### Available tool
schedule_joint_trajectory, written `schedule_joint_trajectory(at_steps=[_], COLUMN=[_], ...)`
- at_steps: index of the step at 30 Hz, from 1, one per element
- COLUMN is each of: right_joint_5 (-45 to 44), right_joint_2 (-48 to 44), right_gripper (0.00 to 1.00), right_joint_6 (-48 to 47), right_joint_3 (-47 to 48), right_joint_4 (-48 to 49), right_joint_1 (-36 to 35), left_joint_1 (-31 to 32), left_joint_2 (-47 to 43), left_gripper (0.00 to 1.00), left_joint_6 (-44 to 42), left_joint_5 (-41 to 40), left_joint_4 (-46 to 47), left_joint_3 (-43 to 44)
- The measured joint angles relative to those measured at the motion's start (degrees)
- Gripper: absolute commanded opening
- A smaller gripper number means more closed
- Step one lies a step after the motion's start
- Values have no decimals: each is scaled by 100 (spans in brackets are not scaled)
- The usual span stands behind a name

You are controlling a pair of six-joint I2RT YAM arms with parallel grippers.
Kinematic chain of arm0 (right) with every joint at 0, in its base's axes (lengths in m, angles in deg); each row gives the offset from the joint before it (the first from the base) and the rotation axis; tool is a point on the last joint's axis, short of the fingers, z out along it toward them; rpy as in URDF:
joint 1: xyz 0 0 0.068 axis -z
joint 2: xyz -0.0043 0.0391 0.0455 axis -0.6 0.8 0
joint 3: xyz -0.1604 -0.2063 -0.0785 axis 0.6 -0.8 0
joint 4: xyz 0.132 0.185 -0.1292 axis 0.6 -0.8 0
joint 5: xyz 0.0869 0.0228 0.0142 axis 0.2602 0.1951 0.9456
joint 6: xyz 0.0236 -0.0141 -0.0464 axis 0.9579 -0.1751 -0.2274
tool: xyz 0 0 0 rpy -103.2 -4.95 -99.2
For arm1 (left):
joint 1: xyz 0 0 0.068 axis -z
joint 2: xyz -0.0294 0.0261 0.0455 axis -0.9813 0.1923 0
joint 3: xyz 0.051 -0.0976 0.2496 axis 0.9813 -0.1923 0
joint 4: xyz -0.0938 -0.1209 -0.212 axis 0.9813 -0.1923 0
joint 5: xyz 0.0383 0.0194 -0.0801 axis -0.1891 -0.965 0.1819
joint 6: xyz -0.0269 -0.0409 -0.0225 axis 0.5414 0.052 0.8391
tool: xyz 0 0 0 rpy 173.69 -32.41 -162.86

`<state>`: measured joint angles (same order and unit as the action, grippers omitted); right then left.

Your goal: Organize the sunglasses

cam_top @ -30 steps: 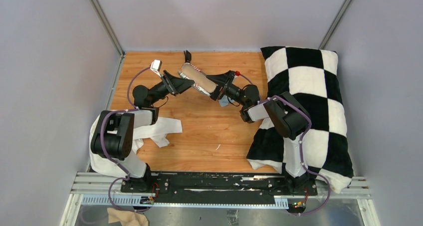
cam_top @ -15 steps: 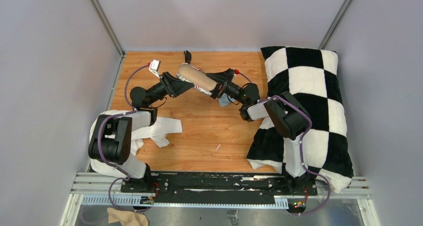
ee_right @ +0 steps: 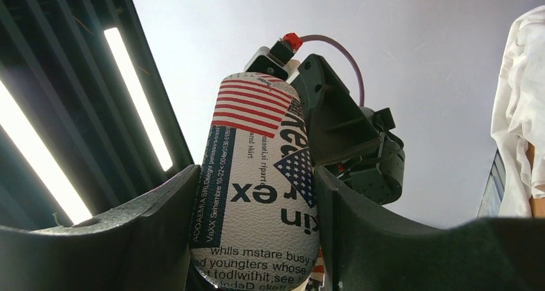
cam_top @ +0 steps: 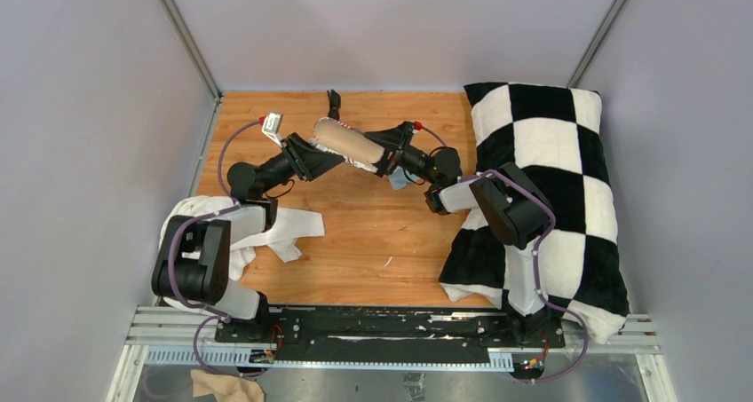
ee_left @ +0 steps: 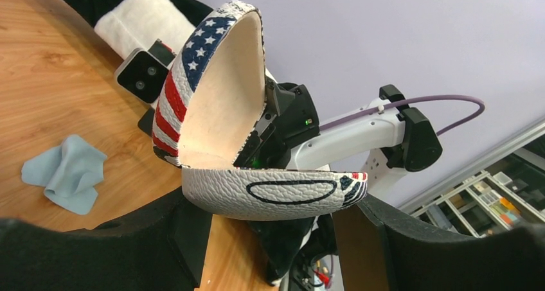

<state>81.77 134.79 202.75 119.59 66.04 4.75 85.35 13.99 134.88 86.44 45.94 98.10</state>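
The sunglasses (cam_top: 334, 101), a small black folded pair, lie alone by the table's far edge. Both grippers hold the tan glasses case (cam_top: 346, 142) in the air in front of them. My left gripper (cam_top: 311, 151) is shut on its white lower shell (ee_left: 276, 191). The lid (ee_left: 218, 85), with a stars-and-stripes edge and a cream lining, stands open and nothing shows inside. My right gripper (cam_top: 384, 156) is shut on the case's other end (ee_right: 257, 194), which is printed with text and a flag, and my right fingers (ee_right: 154, 220) press both sides.
A light-blue cloth (cam_top: 398, 180) lies crumpled on the wood under the right wrist, also seen as a cloth (ee_left: 64, 173) in the left wrist view. A black-and-white checkered pillow (cam_top: 550, 180) fills the right side. A white cloth (cam_top: 266, 233) lies by the left arm.
The left arm has moved a little toward the near edge and the case has shifted slightly with it. Both grips are unchanged.
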Motion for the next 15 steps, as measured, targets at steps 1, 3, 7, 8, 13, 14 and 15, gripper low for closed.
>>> schedule_joint_trajectory(at_steps=[1,3,7,8,13,14,15], right_joint_5=[13,50,28,-39,-83,-83,-83], right_joint_2=[0,0,0,20,138,140,140], right_gripper=[0,0,0,0,0,0,0], right_joint_6=[0,0,-2,-17,-70,-76,-79], right_joint_3=[4,33,111,157,221,234,249], right_joint_4=[0,0,0,-59,-236,-264,-284], right_joint_1=[0,0,2,9,11,11,11], left_joint_1=[0,0,0,33,328,326,321], left_joint_2=[-28,-76,-168,-201,-332,-332,-332], left_gripper=[0,0,0,0,0,0,0], left_joint_6=[-11,-20,44,111,334,363,382], left_joint_5=[7,26,190,348,951,981,1010], left_joint_4=[0,0,26,50,291,295,293], left_joint_3=[-26,-50,-52,-52,-52,-52,-52])
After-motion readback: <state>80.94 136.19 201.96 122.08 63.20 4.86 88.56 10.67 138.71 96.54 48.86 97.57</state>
